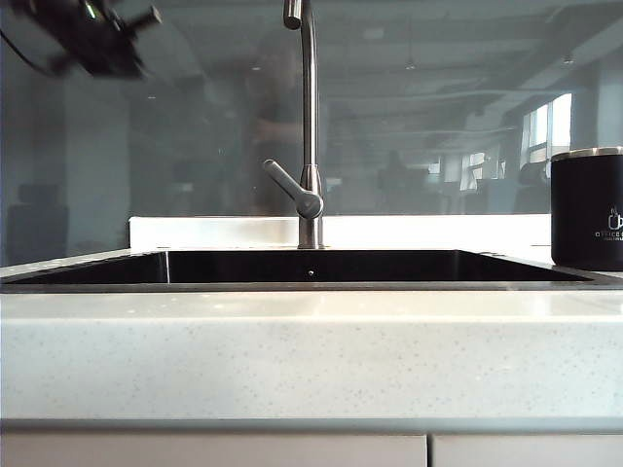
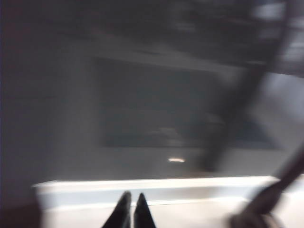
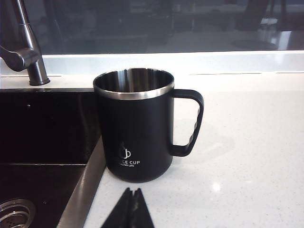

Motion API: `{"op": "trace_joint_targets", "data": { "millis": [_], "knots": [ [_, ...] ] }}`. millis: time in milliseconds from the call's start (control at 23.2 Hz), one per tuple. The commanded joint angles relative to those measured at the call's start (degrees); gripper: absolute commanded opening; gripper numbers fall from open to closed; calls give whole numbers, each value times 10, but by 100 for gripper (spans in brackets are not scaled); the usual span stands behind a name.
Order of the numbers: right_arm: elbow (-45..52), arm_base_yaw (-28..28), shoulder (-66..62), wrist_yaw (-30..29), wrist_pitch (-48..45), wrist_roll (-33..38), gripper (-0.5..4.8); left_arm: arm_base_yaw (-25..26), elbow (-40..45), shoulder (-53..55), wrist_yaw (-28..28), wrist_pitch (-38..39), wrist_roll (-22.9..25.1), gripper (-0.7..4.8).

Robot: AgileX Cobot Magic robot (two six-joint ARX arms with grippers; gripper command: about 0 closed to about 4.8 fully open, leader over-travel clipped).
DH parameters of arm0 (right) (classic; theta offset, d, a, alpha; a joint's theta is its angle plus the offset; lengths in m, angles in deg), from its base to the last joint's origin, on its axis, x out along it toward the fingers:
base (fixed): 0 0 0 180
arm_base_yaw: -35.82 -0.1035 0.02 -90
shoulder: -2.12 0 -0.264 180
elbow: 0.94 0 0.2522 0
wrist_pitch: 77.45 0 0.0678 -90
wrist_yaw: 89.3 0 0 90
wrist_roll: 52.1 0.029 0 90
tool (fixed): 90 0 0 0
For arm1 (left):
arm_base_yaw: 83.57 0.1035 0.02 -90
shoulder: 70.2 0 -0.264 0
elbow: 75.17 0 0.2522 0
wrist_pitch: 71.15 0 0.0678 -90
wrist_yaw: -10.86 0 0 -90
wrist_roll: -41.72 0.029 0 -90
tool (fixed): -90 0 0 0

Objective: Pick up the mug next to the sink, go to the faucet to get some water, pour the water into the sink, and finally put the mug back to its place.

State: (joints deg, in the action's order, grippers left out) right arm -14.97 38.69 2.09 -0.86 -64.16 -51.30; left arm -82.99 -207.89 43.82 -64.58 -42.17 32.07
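Mug (image 3: 135, 128) stands ungrasped on table (image 3: 247, 142) beside sink (image 3: 42, 137); left gripper (image 2: 132, 202) and right gripper (image 3: 131, 197) fingers closed; opening is required for pickup

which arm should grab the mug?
Right. The right gripper, shut, sits just short of the mug beside the sink. The left gripper, shut, is high at far left.

The mug (image 3: 134, 130) bears white lettering — "CE CUP" — smaller line beneath unreadable.
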Motion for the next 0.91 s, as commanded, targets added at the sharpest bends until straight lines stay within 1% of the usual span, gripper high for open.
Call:
{"op": "trace_joint_targets", "data": {
  "millis": [43, 129, 172, 302, 388, 561, 604, 647, 690, 733, 776, 862, 905],
  "knots": [
    [2, 0, 1, 1, -8, 0, -7, 1, -2, -79, -125, 59, 15, 14],
    [2, 0, 1, 1, -8, 0, -7, 1, -2, -123, -149, 94, 15, 14],
    [2, 0, 1, 1, -8, 0, -7, 1, -2, -143, -152, 108, 15, 14],
    [2, 0, 1, 1, -8, 0, -7, -1, -3, -221, -149, 158, 12, 18],
    [2, 0, 1, 1, -8, 0, -8, -15, -3, -267, -148, 189, 10, 21],
    [2, 0, 1, 1, -7, 0, -7, -30, -3, -334, -144, 184, 10, 16],
    [2, 0, 1, 1, -7, 0, -7, -32, -3, -347, -142, 184, 10, -9],
    [2, 0, 1, 1, -7, 0, -7, -33, -3, -370, -108, 190, 17, -6],
    [2, 0, 1, 1, -7, 0, -7, -32, -2, -388, -89, 201, 21, -6],
    [2, 0, 1, 1, -7, 0, -7, -32, 2, -409, -88, 212, 22, -6],
    [2, 0, 1, 1, -7, 0, -7, -32, 10, -424, -92, 215, 24, -6],
    [2, 0, 1, 1, -7, 0, -8, -32, 69, -486, -98, 216, 47, -6],
    [2, 0, 1, 1, -7, 0, -7, -31, 117, -527, -99, 215, 54, -6]
  ]
}}
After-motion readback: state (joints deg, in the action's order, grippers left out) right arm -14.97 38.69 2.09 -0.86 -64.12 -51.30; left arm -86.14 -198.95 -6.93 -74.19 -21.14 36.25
